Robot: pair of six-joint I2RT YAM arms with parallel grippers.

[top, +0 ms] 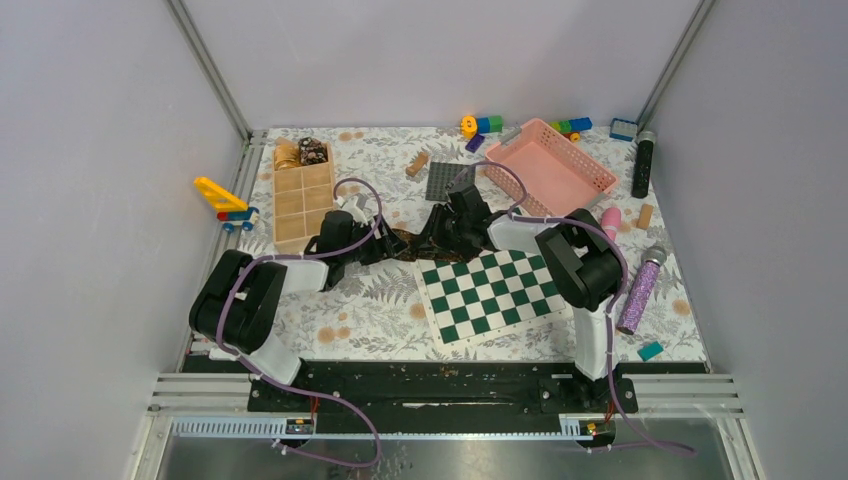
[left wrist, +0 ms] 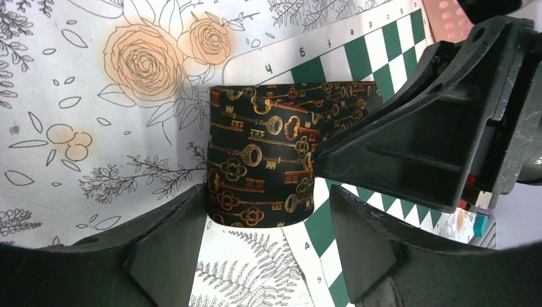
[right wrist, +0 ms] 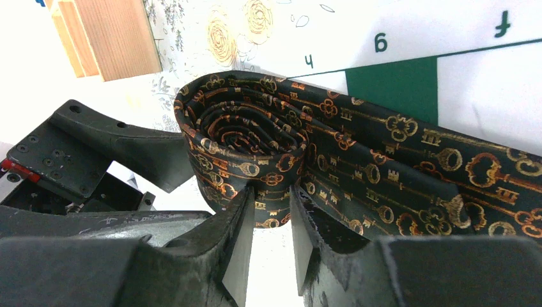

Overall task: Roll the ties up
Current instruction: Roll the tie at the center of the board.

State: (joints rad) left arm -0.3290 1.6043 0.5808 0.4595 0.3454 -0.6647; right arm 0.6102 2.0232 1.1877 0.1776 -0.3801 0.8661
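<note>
One tie point(right wrist: 358, 160) part-coiled: right gripper point(right wrist: 271, 214) pinching it, left gripper point(left wrist: 267, 201) straddling.

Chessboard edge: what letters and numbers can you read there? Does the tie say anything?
"h", upside down, on the chessboard's white border.
"g", upside down, same border.
"f", upside down, same border.
"4", on its side border, left wrist view.
Tie: key pictures only, no words.
Anything else is too small to read.
</note>
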